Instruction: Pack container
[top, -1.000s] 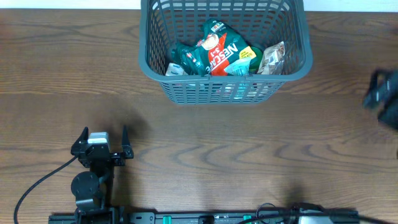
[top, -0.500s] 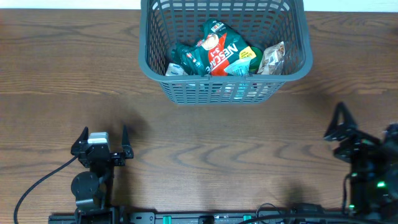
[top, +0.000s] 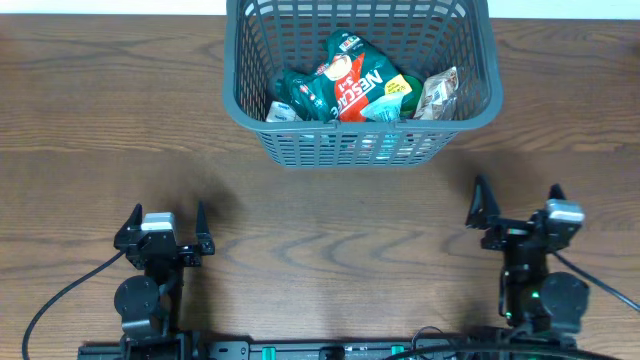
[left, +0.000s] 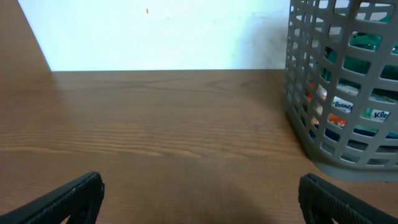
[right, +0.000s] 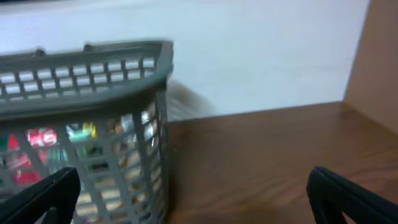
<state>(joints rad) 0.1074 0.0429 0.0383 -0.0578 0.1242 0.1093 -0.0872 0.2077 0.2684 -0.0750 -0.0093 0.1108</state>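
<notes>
The dark grey slotted container (top: 240, 100) stands at the back middle of the wooden table, holding several grocery packets, among them a red and green Nescafe packet (top: 350, 82). It shows at the right of the left wrist view (left: 311, 124) and at the left of the right wrist view (right: 93, 74). My left gripper (top: 167, 222) is open and empty at the front left, well short of the container. My right gripper (top: 518, 205) is open and empty at the front right, its fingers pointing toward the container's right corner.
A white wall (left: 161, 34) rises behind the table's far edge. A black cable (top: 60, 300) runs from the left arm across the front left of the table. A rail (top: 330, 350) lies along the front edge.
My right arm has swung in from the far right edge to the front right and is still moving with its fingers open. The left arm and the container have not moved.
</notes>
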